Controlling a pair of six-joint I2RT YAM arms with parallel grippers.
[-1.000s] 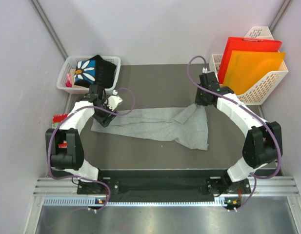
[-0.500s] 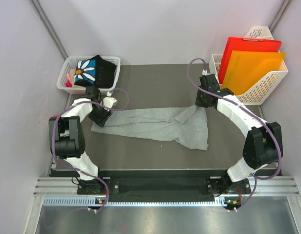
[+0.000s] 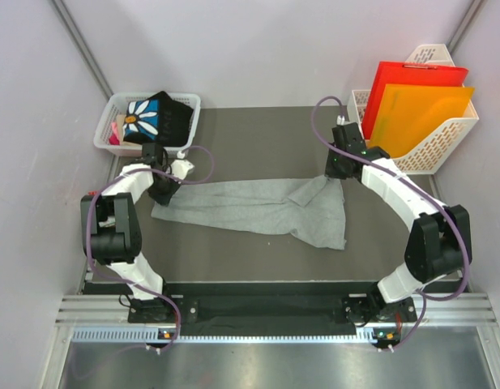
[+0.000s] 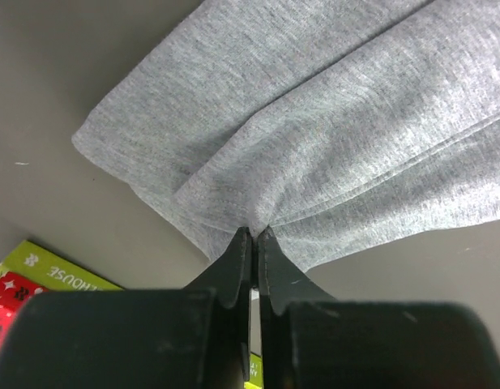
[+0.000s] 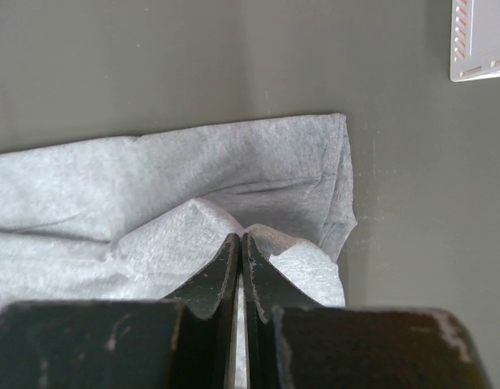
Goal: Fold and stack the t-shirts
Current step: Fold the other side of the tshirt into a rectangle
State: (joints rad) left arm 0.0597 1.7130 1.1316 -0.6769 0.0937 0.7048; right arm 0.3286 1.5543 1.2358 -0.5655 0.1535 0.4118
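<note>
- Clamped tight on grey t-shirt (image 3: pixel 250 207) at its left edge with left gripper (image 4: pixel 254 235).
- Clamped likewise on its far right edge with right gripper (image 5: pixel 240 239).
- Spread across table (image 3: pixel 258 138); black daisy t-shirt (image 3: pixel 159 117) in basket (image 3: pixel 194 100).

The top external camera sits above the near edge, looking steeply down over the whole tabletop (image 3: pixel 258 130). Each wrist camera looks close past its own tips: the left fingers (image 4: pixel 233 263) by the left edge, the right fingers (image 5: pixel 225 271) nearer the right edge. All three views share the grey t-shirt (image 3: pixel 250 207).
</note>
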